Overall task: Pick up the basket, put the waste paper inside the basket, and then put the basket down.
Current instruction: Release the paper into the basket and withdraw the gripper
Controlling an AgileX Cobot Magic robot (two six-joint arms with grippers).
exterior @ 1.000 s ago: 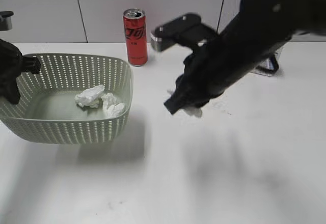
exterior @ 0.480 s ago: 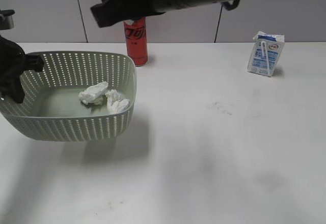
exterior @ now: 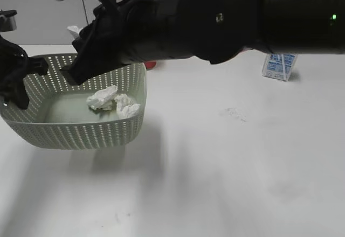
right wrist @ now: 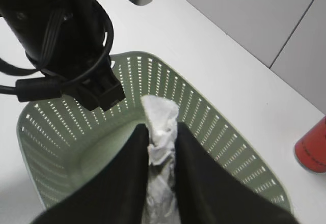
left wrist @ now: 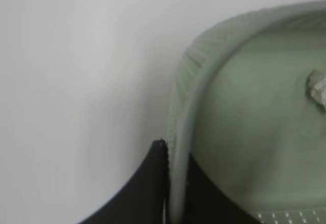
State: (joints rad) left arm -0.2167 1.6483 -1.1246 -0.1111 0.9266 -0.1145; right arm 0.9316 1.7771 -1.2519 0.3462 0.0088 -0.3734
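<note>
The sage-green basket is at the left and seems to hang just above the table. My left gripper is shut on its left rim; the left wrist view shows the rim pinched between the black fingers. Two white waste paper wads lie inside. My right arm reaches across, its gripper over the basket's back left part. In the right wrist view its fingers are opening around a third wad above the basket's inside.
A red can stands behind the basket, mostly hidden by my right arm in the exterior view. A blue-and-white milk carton stands at the back right. The left arm and its cables rise beside the basket's rim.
My right arm has swung from the table's middle to the left with the wad, and now hangs over the basket. The basket has shifted slightly right in the left gripper.
</note>
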